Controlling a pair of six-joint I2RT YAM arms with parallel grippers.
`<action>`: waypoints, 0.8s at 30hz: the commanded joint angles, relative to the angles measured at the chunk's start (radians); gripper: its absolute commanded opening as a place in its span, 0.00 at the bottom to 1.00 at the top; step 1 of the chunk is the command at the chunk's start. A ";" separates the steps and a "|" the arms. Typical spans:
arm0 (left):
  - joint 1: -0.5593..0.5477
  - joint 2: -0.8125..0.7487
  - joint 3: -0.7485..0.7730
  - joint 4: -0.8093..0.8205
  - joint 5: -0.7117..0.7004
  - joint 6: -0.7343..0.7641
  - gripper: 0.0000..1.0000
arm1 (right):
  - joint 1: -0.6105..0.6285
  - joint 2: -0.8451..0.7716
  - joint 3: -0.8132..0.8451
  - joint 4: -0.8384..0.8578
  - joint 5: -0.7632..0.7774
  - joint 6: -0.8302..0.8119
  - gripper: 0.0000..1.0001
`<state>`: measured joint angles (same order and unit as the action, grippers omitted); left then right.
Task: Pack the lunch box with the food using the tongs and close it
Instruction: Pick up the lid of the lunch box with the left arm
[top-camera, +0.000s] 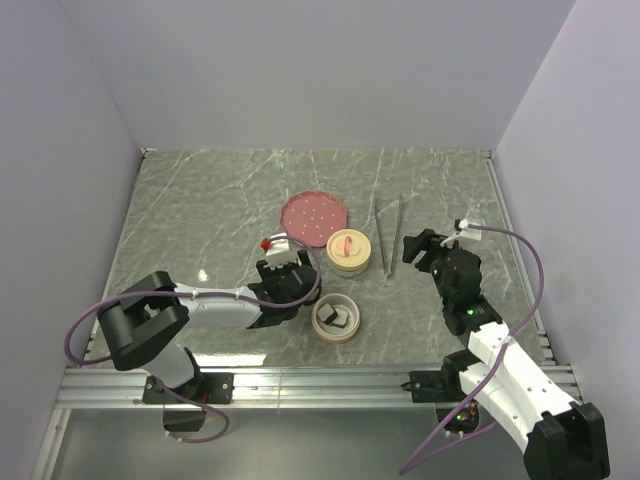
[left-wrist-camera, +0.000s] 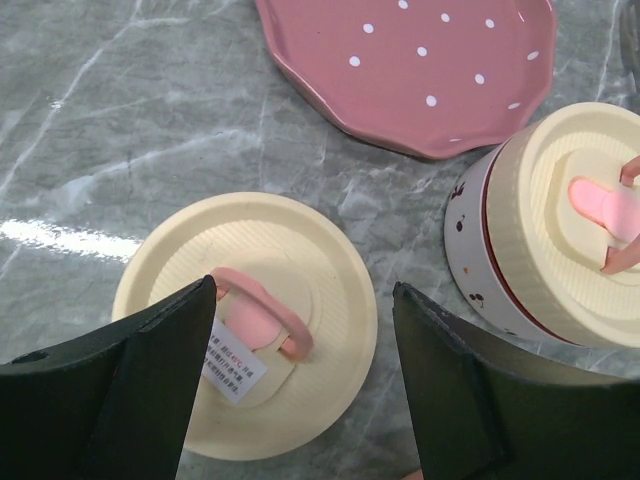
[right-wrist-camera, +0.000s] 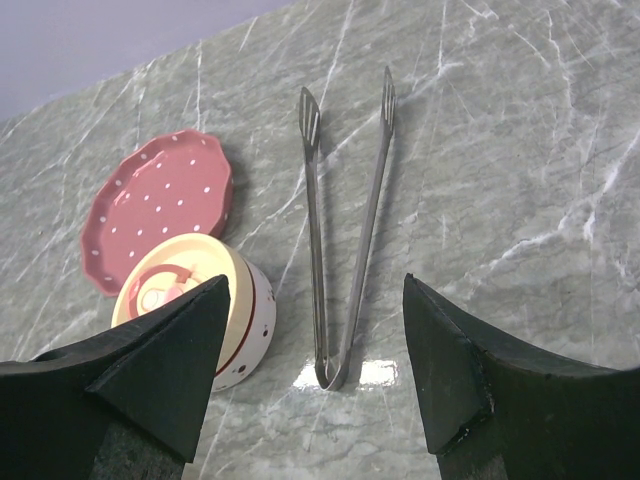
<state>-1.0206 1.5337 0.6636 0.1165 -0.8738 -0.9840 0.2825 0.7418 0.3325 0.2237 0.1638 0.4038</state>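
The lunch box is in parts: an open round tier (top-camera: 322, 327) holding dark blocks of food (top-camera: 338, 319), and a lidded cream tier (top-camera: 348, 252) (left-wrist-camera: 530, 250) (right-wrist-camera: 235, 320) with a pink knob. A loose cream lid (left-wrist-camera: 330, 330) with a pink handle (left-wrist-camera: 270, 315) lies flat on the table. My left gripper (top-camera: 283, 266) (left-wrist-camera: 305, 288) hangs open just above that lid, one jaw on each side of the handle, touching nothing. The silvery tongs (top-camera: 390, 235) (right-wrist-camera: 345, 220) lie on the table, joined end toward me. My right gripper (top-camera: 425, 245) (right-wrist-camera: 315, 280) is open above that end, apart from it.
A pink plate with white dots (top-camera: 313, 215) (left-wrist-camera: 420, 70) (right-wrist-camera: 160, 205) lies behind the lidded tier. The grey marble table (top-camera: 200, 210) ends at a metal rail along the near edge (top-camera: 320, 380). White walls stand on three sides.
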 joint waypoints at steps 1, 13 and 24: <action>0.017 0.020 0.014 0.080 0.055 0.038 0.77 | -0.005 -0.005 -0.004 0.037 -0.001 0.000 0.77; 0.039 0.049 0.016 0.066 0.096 0.039 0.77 | -0.006 0.002 -0.006 0.037 0.000 0.001 0.77; 0.159 0.049 -0.042 0.164 0.220 0.114 0.62 | -0.006 0.004 -0.004 0.034 0.005 0.003 0.77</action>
<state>-0.8692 1.5887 0.6426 0.2546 -0.6994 -0.9077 0.2825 0.7429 0.3325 0.2237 0.1638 0.4038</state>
